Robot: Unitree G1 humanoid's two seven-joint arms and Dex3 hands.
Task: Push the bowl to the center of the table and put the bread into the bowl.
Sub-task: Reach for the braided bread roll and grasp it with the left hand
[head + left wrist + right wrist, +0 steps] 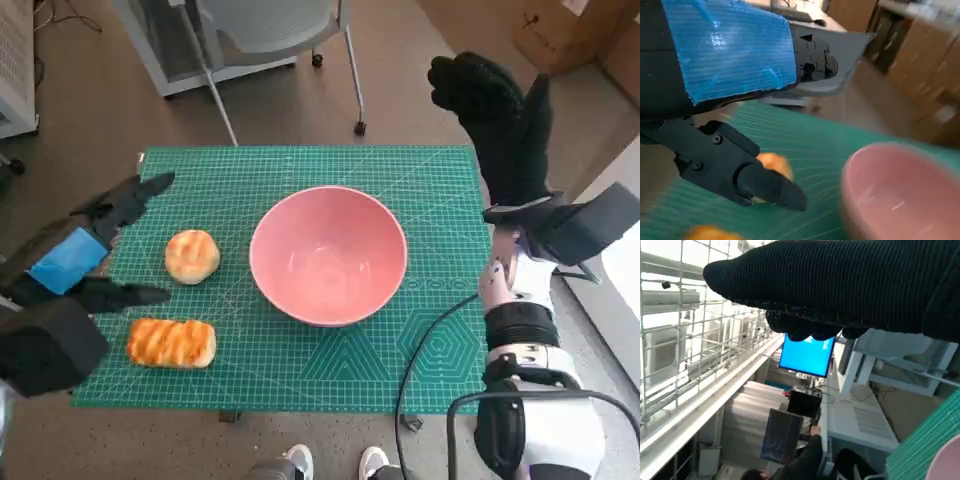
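Two pieces of bread and one bowl lie on the table (440, 380), whose top is covered by a green cutting mat printed with a pale grid. The pink bowl (328, 255) is the largest thing on it; it stands upright near the middle of the mat, and nothing shows inside it. In the left wrist view its rim is blurred but plainly pink. Beyond the far edge of the table a grey chair (270, 30) stands on the floor. The right hand (500, 115), in its black knitted glove, is raised above the far right corner of the table, well apart from the bowl, fingers together and holding nothing. The left hand (85, 250), with blue tape over its back, hovers over the left edge of the mat, its black fingers (765, 182) apart and gripping nothing. The long toasted bread (171, 342) lies near the front left corner, close to that hand. The round bun (192, 256) lies just behind it, between the left hand and the bowl, touching neither
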